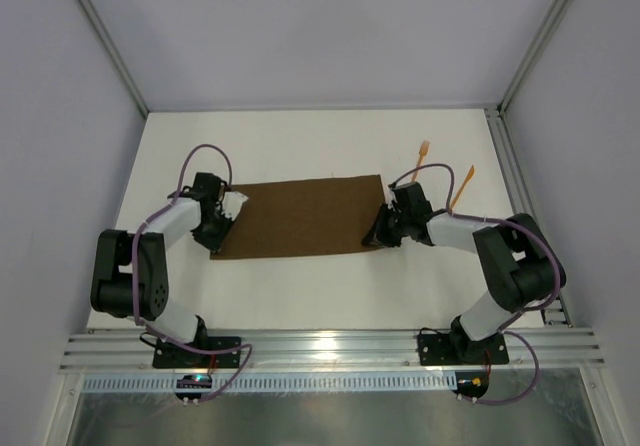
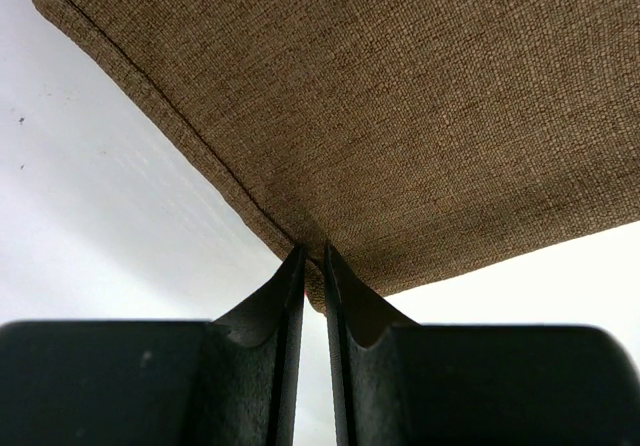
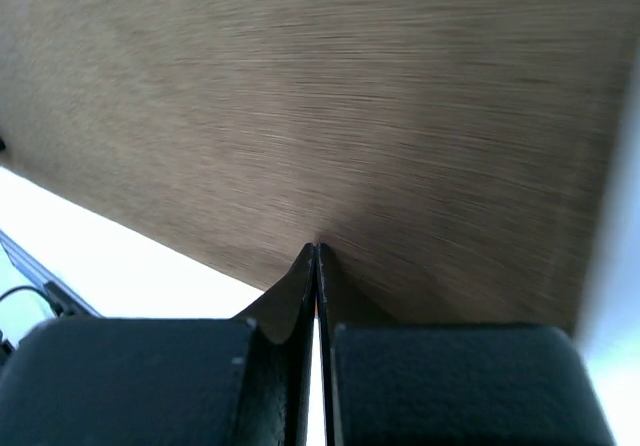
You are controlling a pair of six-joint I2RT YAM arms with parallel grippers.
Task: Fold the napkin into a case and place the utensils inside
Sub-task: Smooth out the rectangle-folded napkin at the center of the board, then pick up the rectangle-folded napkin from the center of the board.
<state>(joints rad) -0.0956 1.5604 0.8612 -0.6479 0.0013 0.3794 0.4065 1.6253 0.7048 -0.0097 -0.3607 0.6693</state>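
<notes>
fingers of the left gripper are clamped on the near left corner of the napkin, with only a sliver of cloth between them. the right gripper has its fingers pressed together at the near right corner, apparently empty, though that view is blurred. the napkin lies flat as a wide rectangle in the middle of the table. the utensils lie off the cloth at the far right, the pointed one close to the right arm. the thin left pinch could slip and drop a corner. uneven travel of the two arms would skew the fold. a swing of the right arm could knock the pointed one away.
</notes>
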